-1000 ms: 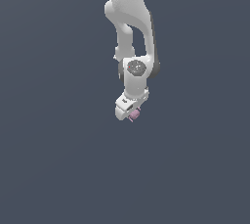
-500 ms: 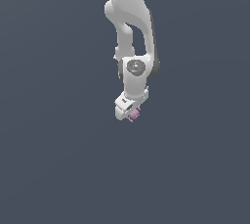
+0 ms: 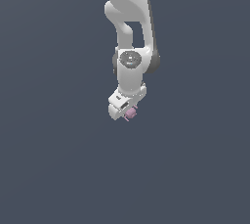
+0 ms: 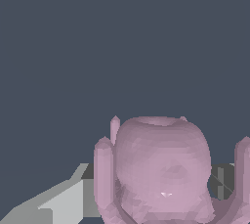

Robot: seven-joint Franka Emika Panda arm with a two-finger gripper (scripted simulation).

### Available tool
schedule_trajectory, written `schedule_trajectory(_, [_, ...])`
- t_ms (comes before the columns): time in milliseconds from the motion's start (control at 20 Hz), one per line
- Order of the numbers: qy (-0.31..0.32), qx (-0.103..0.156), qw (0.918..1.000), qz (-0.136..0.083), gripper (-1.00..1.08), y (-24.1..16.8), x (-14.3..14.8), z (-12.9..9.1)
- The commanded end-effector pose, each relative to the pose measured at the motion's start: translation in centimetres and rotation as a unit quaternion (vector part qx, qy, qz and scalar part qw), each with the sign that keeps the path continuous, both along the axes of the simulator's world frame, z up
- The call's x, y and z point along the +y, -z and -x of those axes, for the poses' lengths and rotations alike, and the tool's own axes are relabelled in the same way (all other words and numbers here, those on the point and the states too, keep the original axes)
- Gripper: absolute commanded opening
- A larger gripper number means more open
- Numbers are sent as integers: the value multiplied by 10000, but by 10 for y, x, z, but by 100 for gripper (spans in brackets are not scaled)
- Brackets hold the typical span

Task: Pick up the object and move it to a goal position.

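Observation:
The object (image 3: 130, 114) is a tiny pale pink-purple lumpy thing at the tip of the white arm, near the middle of the exterior view. My gripper (image 3: 128, 112) is shut on it, and the white hand hides most of the fingers there. In the wrist view the object (image 4: 161, 169) fills the lower part of the picture: a rounded body with stubby upright prongs around it. One grey-white finger (image 4: 58, 201) shows beside it; the other finger is hidden behind the object.
The white arm (image 3: 131, 32) hangs down from the top of the exterior view. Around it is only a flat dark grey-blue ground (image 3: 58, 159) with no other objects or edges in sight.
The arm's wrist has shifted up and to the left; the gripper and the object it holds have moved a little to the left.

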State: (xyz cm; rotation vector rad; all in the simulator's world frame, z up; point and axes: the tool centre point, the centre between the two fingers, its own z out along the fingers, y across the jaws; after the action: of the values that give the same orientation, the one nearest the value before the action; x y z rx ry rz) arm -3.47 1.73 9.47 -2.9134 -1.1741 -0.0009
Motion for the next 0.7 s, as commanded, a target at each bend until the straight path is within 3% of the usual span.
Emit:
schedule_trajectory(0, [0, -3, 10000, -3, -100, -19, -8, -9])
schedule_trajectory(650, [-2, 0, 10000, -6, -100, -129, -57, -66])
